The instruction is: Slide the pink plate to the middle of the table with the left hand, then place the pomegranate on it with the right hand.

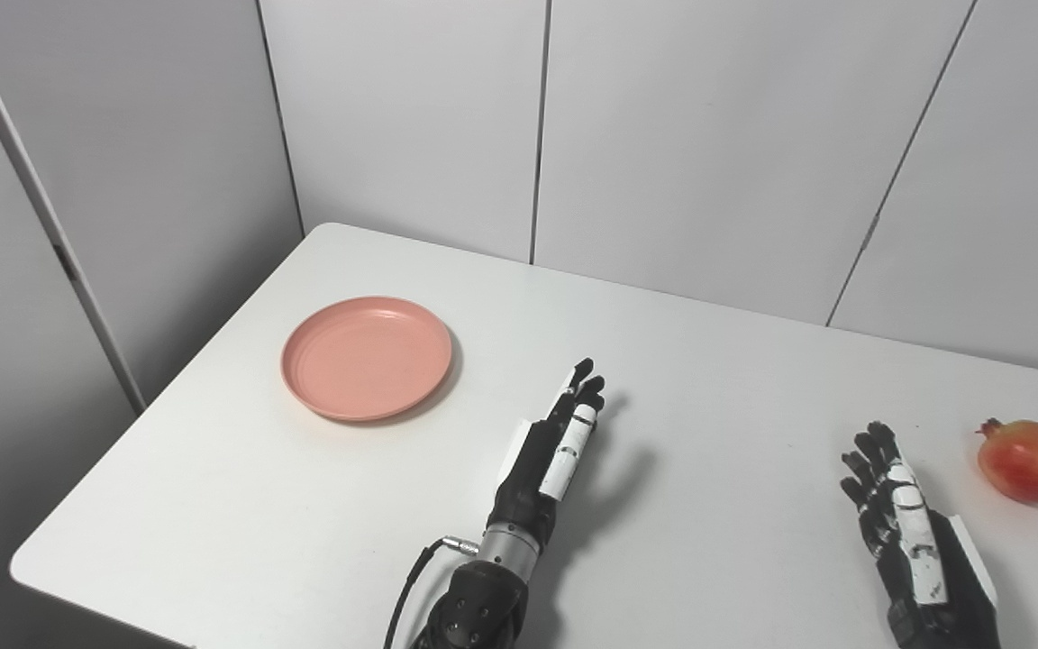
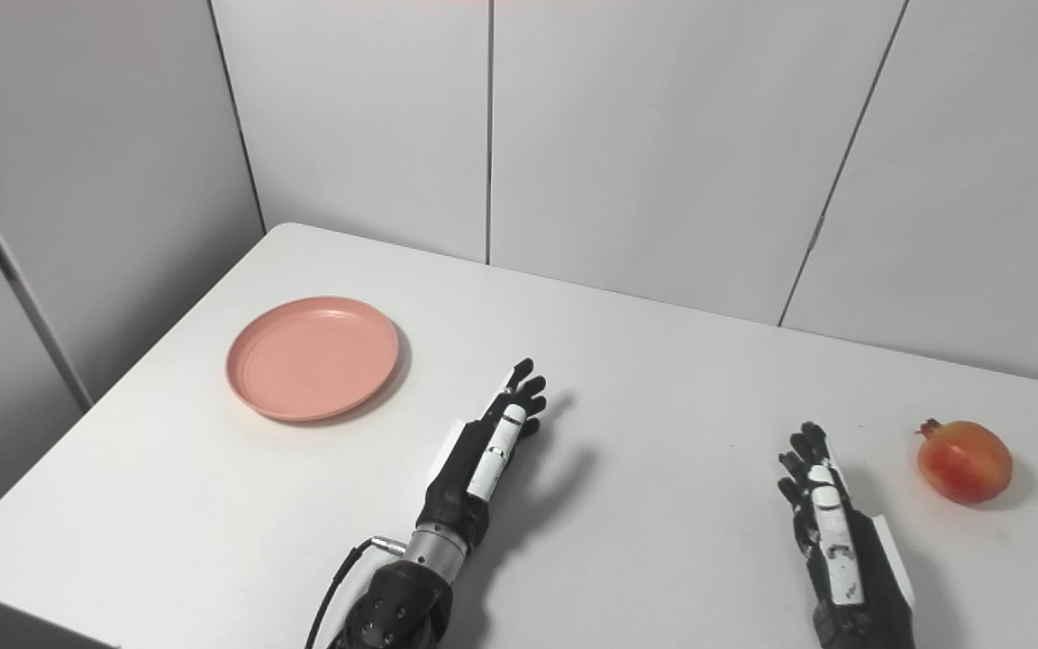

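You have the white table (image 1: 717, 379) with the pink plate (image 1: 366, 357) on its left part, apart from both hands. Your left hand (image 1: 550, 451) hovers mid-table, fingers extended, holding nothing. Your right hand (image 1: 906, 523) is likewise released, near the pomegranate (image 1: 1026, 460) at the right edge.

A white desk (image 1: 321, 523) stands in front of plain grey walls (image 1: 681, 135). A pink plate (image 1: 366, 358) lies flat on the left part of the desk, and nothing is on it. The left hand (image 1: 555, 446) is over the middle of the desk, to the right of the plate and not touching it. Its fingers (image 1: 580, 383) are straight and point away. The right hand (image 1: 902, 514) is near the right side, fingers up and apart, holding nothing. A red pomegranate (image 1: 1026, 460) sits on the desk just beside that hand, not touching it.
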You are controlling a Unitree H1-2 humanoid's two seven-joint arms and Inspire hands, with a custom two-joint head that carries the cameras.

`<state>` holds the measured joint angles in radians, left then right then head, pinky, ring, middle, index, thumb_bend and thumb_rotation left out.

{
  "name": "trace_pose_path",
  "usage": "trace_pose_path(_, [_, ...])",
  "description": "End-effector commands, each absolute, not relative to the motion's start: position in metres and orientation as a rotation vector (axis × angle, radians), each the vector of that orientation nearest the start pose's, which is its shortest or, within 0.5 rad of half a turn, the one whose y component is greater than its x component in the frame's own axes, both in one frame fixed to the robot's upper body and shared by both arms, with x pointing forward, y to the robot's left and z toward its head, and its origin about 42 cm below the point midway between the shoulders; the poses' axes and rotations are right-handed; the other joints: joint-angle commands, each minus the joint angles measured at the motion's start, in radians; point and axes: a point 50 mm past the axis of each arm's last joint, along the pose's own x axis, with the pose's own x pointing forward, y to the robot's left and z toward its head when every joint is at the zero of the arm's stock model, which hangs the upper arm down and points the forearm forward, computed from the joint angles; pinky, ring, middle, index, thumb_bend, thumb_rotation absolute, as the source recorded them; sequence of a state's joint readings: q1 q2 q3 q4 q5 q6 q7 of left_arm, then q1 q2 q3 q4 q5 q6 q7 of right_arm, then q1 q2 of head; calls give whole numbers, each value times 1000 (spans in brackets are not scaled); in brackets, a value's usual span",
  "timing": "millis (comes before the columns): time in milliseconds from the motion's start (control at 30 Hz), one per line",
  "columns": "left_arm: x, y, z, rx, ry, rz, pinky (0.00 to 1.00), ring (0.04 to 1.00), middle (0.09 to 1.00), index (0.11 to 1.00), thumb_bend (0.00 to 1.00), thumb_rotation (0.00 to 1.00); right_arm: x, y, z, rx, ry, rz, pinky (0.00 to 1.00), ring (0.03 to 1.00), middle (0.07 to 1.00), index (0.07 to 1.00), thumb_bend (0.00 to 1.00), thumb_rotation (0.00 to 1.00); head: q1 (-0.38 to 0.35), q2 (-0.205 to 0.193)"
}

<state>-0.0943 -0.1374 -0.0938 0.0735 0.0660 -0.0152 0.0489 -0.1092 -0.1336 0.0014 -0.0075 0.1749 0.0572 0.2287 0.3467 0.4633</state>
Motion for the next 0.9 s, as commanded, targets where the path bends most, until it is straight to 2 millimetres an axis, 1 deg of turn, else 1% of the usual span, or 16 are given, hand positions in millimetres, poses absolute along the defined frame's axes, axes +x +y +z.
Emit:
trace_pose_path(0, [315, 120, 117, -73, -78, -98, 942, 940, 955, 954, 364, 1000, 322, -231, 148, 35, -151, 272, 1000, 1000, 1000, 1000, 135, 1000, 1, 2])
trace_pose_path(300, [315, 127, 123, -85, -112, -101, 941, 944, 964, 960, 377, 1000, 321, -223, 150, 27, -151, 275, 1000, 1000, 1000, 1000, 107, 1000, -15, 0])
trace_pose_path(533, [315, 130, 134, -47, -153, -99, 923, 936, 958, 954, 392, 1000, 320, -222, 151, 35, -146, 272, 1000, 1000, 1000, 1000, 124, 1000, -13, -2])
trace_pose_path(667, [317, 137, 149, 5, -205, -99, 917, 933, 956, 950, 403, 1000, 321, -222, 150, 34, -148, 273, 1000, 1000, 1000, 1000, 125, 1000, -9, -4])
trace_pose_path(867, [317, 142, 173, 27, -268, -84, 920, 930, 949, 944, 400, 1000, 322, -222, 150, 29, -144, 268, 1000, 1000, 1000, 1000, 131, 1000, -6, -5])
